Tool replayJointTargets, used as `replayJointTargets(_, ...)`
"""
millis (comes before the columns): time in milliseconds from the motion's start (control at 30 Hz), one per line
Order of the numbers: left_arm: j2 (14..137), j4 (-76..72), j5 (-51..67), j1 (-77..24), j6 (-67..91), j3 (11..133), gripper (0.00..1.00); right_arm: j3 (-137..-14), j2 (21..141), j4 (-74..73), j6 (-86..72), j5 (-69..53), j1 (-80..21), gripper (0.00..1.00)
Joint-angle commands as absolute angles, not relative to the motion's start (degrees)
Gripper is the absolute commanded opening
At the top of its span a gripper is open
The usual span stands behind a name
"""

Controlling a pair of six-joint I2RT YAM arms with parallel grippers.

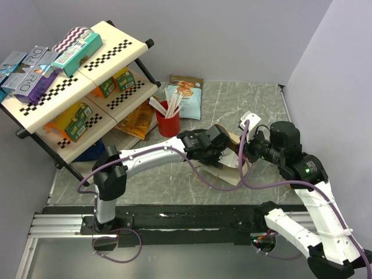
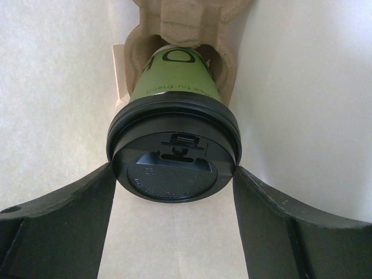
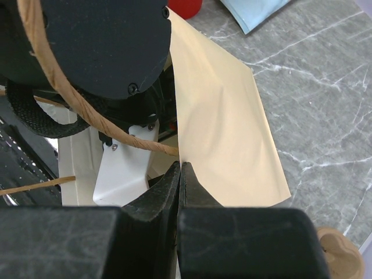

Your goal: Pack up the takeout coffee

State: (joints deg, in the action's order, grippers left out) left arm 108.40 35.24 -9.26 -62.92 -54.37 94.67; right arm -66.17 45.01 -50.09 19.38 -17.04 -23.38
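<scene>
Left wrist view: left gripper (image 2: 174,170) clasps the likely light, crushable takeout coffee (image 2: 174,81) by its stiffer lid rim (image 2: 174,111), in a pulp carrier (image 2: 180,17) inside the paper bag (image 3: 226,133) the right gripper (image 3: 181,170) pinches by its edge.

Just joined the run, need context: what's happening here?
The left gripper grips the takeout coffee by its black lid, inside the paper bag. The cup's base sits in a pulp carrier. The right gripper is shut on the bag's edge, apparently holding it open. Packing is midway: the cup is not yet released.
</scene>
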Motion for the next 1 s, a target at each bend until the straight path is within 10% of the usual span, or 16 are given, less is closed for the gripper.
replayJointTargets(0, 109.1, 35.2, -10.2, -62.4, -53.6, 97.0, 0.06, -67.1, 42.5, -45.7, 18.2, -24.2, -23.8, 0.0)
replayJointTargets(167, 108.5, 35.2, -10.4, -62.4, -52.8, 96.8, 0.39, -68.2, 43.3, -46.1, 18.3, -26.0, -23.8, 0.0)
replayJointTargets(333, 108.0, 35.1, -10.4, -62.4, -52.9, 95.7, 0.46, -69.0, 43.7, -46.7, 18.7, -27.3, -23.8, 0.0)
replayJointTargets(633, 107.8, 34.6, -8.2, -61.0, -50.5, 95.1, 0.04, -68.6, 42.1, -47.5, 19.2, -27.1, -23.7, 0.0)
replayJointTargets(967, 105.0, 30.9, -6.2, -58.6, -48.3, 90.4, 0.08, -67.6, 41.2, -48.1, 20.5, -25.5, -23.7, 0.0)
